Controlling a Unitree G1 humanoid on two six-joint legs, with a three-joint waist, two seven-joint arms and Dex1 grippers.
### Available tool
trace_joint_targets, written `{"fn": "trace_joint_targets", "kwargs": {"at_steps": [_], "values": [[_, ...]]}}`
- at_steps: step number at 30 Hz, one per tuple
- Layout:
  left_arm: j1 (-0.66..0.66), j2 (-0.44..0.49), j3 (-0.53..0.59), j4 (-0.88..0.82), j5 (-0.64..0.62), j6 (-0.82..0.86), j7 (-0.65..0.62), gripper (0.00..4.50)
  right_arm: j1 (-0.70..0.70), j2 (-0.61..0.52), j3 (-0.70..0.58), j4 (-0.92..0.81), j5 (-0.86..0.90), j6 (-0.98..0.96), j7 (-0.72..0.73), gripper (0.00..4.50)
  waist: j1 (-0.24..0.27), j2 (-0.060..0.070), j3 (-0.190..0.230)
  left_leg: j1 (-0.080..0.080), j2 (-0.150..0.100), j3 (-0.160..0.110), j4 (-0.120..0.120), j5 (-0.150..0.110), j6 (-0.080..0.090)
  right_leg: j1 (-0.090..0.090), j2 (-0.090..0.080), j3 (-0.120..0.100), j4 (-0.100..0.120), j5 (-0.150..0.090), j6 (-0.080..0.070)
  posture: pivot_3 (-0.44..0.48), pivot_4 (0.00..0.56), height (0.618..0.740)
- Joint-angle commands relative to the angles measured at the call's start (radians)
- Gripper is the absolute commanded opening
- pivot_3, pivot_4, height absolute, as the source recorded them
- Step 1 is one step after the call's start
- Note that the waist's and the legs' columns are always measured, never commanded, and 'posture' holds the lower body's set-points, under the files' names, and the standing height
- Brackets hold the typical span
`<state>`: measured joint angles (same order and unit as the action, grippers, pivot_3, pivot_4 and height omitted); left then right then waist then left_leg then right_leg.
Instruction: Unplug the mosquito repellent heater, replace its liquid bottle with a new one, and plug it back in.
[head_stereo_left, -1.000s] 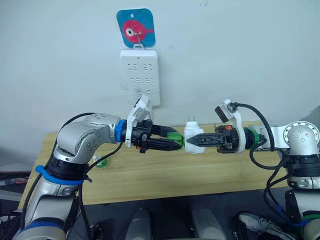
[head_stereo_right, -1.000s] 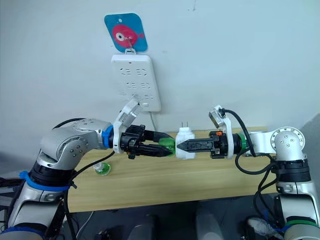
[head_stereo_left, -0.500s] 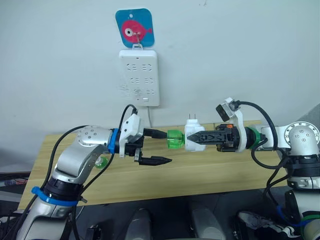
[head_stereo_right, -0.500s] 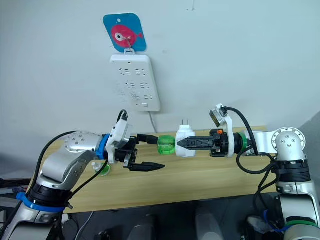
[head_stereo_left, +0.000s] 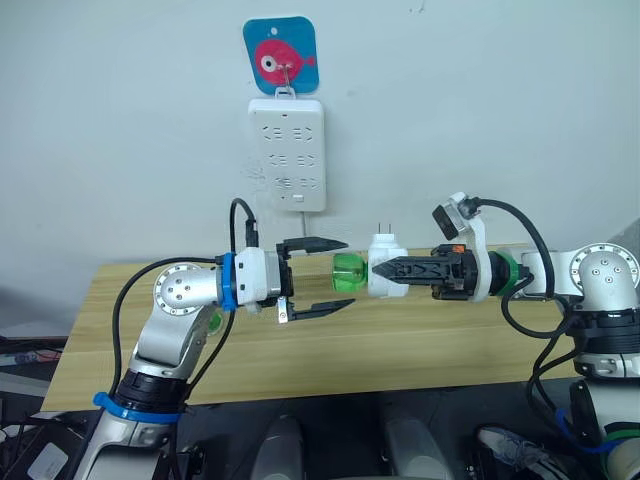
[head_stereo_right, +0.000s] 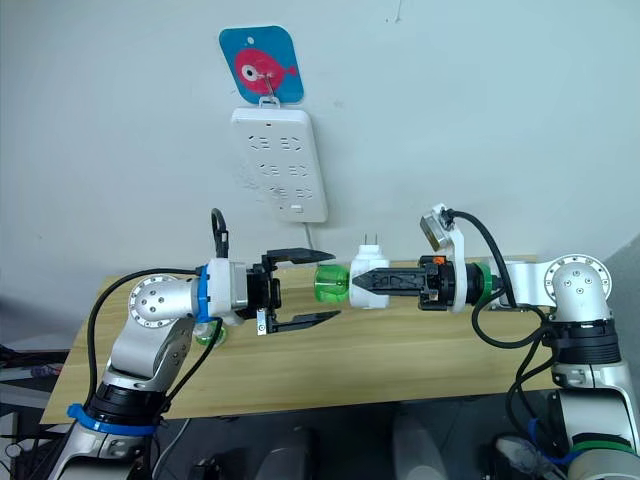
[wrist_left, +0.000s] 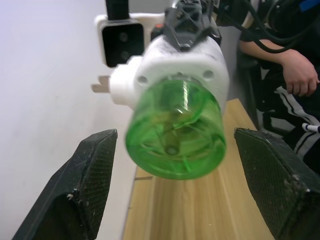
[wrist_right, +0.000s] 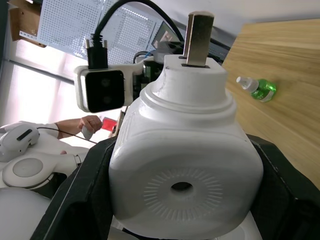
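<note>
Apparently free gap: left fingers (head_stereo_left: 312, 278) around bottle (head_stereo_left: 348, 274).

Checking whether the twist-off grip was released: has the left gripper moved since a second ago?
Yes. The left gripper has let go of the green bottle, opened, and drawn back toward the robot's left, away from the heater.

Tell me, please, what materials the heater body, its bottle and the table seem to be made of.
The heater looks like smooth white moulded plastic, with a faint sheen. The bottle seems clear green plastic; light passes through it. The table looks like pale wood, with visible grain, possibly laminate.
</note>
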<state>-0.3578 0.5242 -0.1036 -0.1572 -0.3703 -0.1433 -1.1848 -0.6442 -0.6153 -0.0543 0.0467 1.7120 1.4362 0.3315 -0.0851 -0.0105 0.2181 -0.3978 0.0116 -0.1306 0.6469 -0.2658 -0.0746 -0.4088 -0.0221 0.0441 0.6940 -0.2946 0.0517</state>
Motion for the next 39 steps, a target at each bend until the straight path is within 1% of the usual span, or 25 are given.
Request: {"fn": "trace_joint_targets", "kwargs": {"at_steps": [1, 4, 7, 9, 11, 12, 14, 15, 17, 19, 22, 25, 26, 28, 29, 31, 33, 35, 36, 39], "values": [[-0.016, -0.001, -0.003, -0.018, -0.009, -0.003, 0.004, 3.08, 0.000, -0.006, -0.003, -0.030, 0.051, -0.018, -0.006, 3.09, -0.001, 0.000, 0.000, 0.000, 0.000, 0.000, 0.000, 0.000, 0.000, 0.000, 0.000, 0.000, 0.000, 0.000, 0.000, -0.104, 0.204, 0.725], [-0.033, 0.005, -0.006, -0.035, -0.025, 0.022, -0.001, 2.29, 0.001, -0.010, 0.002, -0.034, 0.052, -0.018, -0.006, 3.09, -0.001, 0.000, 0.000, 0.000, 0.000, 0.000, 0.000, 0.000, 0.000, 0.000, 0.000, 0.000, 0.000, 0.000, 0.000, -0.104, 0.204, 0.725], [-0.057, 0.021, -0.001, -0.073, -0.058, 0.083, -0.009, 2.28, 0.002, -0.015, 0.006, -0.036, 0.044, -0.016, 0.002, 3.09, -0.001, 0.000, 0.000, 0.000, 0.000, 0.000, 0.000, 0.000, 0.000, 0.000, 0.000, 0.000, 0.000, 0.000, 0.000, -0.102, 0.205, 0.725], [-0.075, 0.058, -0.002, -0.098, -0.087, 0.175, -0.025, 2.28, 0.005, -0.020, 0.008, -0.039, 0.032, -0.014, 0.012, 3.09, -0.002, 0.000, 0.000, 0.000, 0.000, 0.000, 0.000, 0.000, 0.000, 0.000, 0.000, 0.000, 0.000, 0.000, 0.000, -0.099, 0.206, 0.725], [-0.094, 0.104, -0.009, -0.125, -0.130, 0.322, -0.025, 2.28, 0.006, -0.025, 0.011, -0.046, 0.014, -0.007, 0.028, 3.09, -0.003, 0.000, 0.000, 0.000, 0.000, -0.001, 0.000, 0.000, 0.000, 0.000, 0.000, -0.001, 0.000, 0.000, 0.000, -0.097, 0.206, 0.725], [-0.106, 0.131, -0.013, -0.135, -0.163, 0.421, -0.020, 2.28, 0.007, -0.029, 0.013, -0.053, 0.002, -0.004, 0.040, 3.09, -0.003, 0.000, 0.000, 0.000, 0.000, -0.001, 0.000, 0.000, 0.000, 0.000, 0.001, -0.001, 0.000, 0.000, 0.000, -0.097, 0.206, 0.725], [-0.207, 0.186, 0.013, -0.095, -0.371, 0.853, 0.056, 2.28, 0.015, -0.053, 0.031, -0.102, -0.072, 0.011, 0.105, 3.09, -0.002, -0.001, 0.001, 0.000, 0.000, -0.001, 0.000, 0.000, 0.000, 0.000, 0.001, -0.001, 0.000, 0.000, 0.000, -0.088, 0.207, 0.725], [-0.249, 0.204, 0.022, -0.077, -0.434, 0.981, 0.069, 2.28, 0.024, -0.072, 0.046, -0.141, -0.121, 0.014, 0.150, 3.09, -0.001, -0.001, 0.003, 0.000, 0.000, -0.002, 0.000, 0.000, 0.000, 0.000, 0.001, -0.001, 0.001, 0.000, 0.000, -0.088, 0.207, 0.725], [-0.326, 0.216, 0.038, -0.035, -0.510, 1.168, 0.110, 2.28, 0.040, -0.087, 0.056, -0.167, -0.161, 0.013, 0.203, 3.09, -0.002, -0.001, 0.003, -0.001, 0.000, -0.004, 0.001, 0.000, 0.000, 0.000, 0.001, -0.003, 0.001, 0.000, 0.000, -0.088, 0.210, 0.725], [-0.365, 0.218, 0.051, -0.025, -0.554, 1.259, 0.130, 2.28, 0.044, -0.090, 0.056, -0.162, -0.182, 0.005, 0.237, 3.09, -0.005, -0.001, 0.003, -0.001, -0.001, -0.003, 0.000, 0.000, 0.000, 0.000, 0.001, -0.003, 0.000, 0.000, 0.001, -0.088, 0.209, 0.725], [-0.335, 0.262, 0.019, -0.086, -0.530, 1.244, 0.083, 2.28, 0.045, -0.085, 0.049, -0.147, -0.200, -0.001, 0.261, 3.06, -0.015, 0.000, 0.004, 0.000, 0.000, -0.002, -0.001, 0.000, 0.000, 0.000, 0.001, -0.002, -0.001, 0.000, 0.001, -0.091, 0.211, 0.725], [-0.292, 0.264, 0.023, -0.124, -0.520, 1.206, 0.074, 2.28, 0.042, -0.075, 0.037, -0.130, -0.191, 0.001, 0.258, 3.06, -0.023, 0.001, 0.005, 0.000, 0.001, -0.002, -0.002, 0.000, 0.000, -0.001, 0.002, -0.002, 0.000, -0.001, 0.000, -0.092, 0.212, 0.725], [-0.273, 0.265, 0.017, -0.136, -0.493, 1.164, 0.073, 2.28, 0.041, -0.071, 0.033, -0.122, -0.184, 0.001, 0.251, 3.06, -0.022, 0.001, 0.005, 0.000, 0.001, -0.002, -0.001, 0.000, 0.000, -0.001, 0.002, -0.002, 0.001, -0.001, 0.000, -0.093, 0.213, 0.725], [-0.227, 0.262, 0.000, -0.151, -0.423, 1.055, 0.069, 3.00, 0.036, -0.064, 0.023, -0.100, -0.166, 0.006, 0.236, 3.06, -0.019, 0.001, 0.005, 0.000, 0.001, -0.002, -0.001, 0.000, 0.000, -0.001, 0.001, -0.002, 0.001, -0.001, 0.000, -0.091, 0.213, 0.725], [-0.209, 0.260, -0.002, -0.157, -0.407, 1.026, 0.066, 3.20, 0.034, -0.060, 0.018, -0.090, -0.158, 0.008, 0.227, 3.06, -0.017, 0.001, 0.005, 0.000, 0.001, -0.002, -0.001, 0.000, 0.000, -0.001, 0.001, -0.001, 0.001, -0.001, 0.000, -0.092, 0.214, 0.725], [-0.160, 0.259, -0.011, -0.172, -0.337, 0.910, 0.055, 3.83, 0.026, -0.055, 0.010, -0.069, -0.143, 0.014, 0.212, 3.06, -0.013, 0.001, 0.006, 0.001, 0.001, -0.001, -0.001, 0.000, 0.000, -0.001, 0.001, 0.000, 0.001, -0.001, -0.001, -0.090, 0.214, 0.725], [-0.119, 0.253, -0.006, -0.176, -0.295, 0.823, 0.042, 4.39, 0.019, -0.052, 0.003, -0.055, -0.136, 0.023, 0.201, 3.06, -0.006, 0.001, 0.006, 0.000, 0.001, 0.000, -0.001, 0.000, 0.000, -0.001, 0.001, 0.000, 0.001, -0.001, -0.001, -0.091, 0.214, 0.725], [-0.070, 0.255, -0.001, -0.173, -0.236, 0.679, -0.008, 4.40, 0.013, -0.050, -0.001, -0.042, -0.129, 0.028, 0.189, 3.06, -0.002, 0.001, 0.006, 0.000, 0.001, 0.000, -0.001, 0.000, 0.000, -0.001, 0.001, 0.000, 0.000, -0.001, -0.001, -0.090, 0.214, 0.725], [-0.054, 0.234, 0.015, -0.167, -0.219, 0.626, 0.004, 4.40, 0.011, -0.050, -0.002, -0.039, -0.128, 0.030, 0.185, 3.06, -0.001, 0.001, 0.006, 0.000, 0.001, 0.000, -0.001, 0.000, 0.000, -0.001, 0.001, 0.000, 0.000, -0.001, -0.001, -0.090, 0.214, 0.725], [-0.019, 0.158, 0.034, -0.124, -0.099, 0.361, 0.044, 4.40, 0.006, -0.046, -0.004, -0.033, -0.123, 0.030, 0.172, 3.06, 0.002, 0.001, 0.006, -0.001, 0.001, 0.000, -0.001, 0.000, 0.000, -0.001, 0.001, 0.000, -0.001, -0.001, -0.001, -0.087, 0.214, 0.725]]}}
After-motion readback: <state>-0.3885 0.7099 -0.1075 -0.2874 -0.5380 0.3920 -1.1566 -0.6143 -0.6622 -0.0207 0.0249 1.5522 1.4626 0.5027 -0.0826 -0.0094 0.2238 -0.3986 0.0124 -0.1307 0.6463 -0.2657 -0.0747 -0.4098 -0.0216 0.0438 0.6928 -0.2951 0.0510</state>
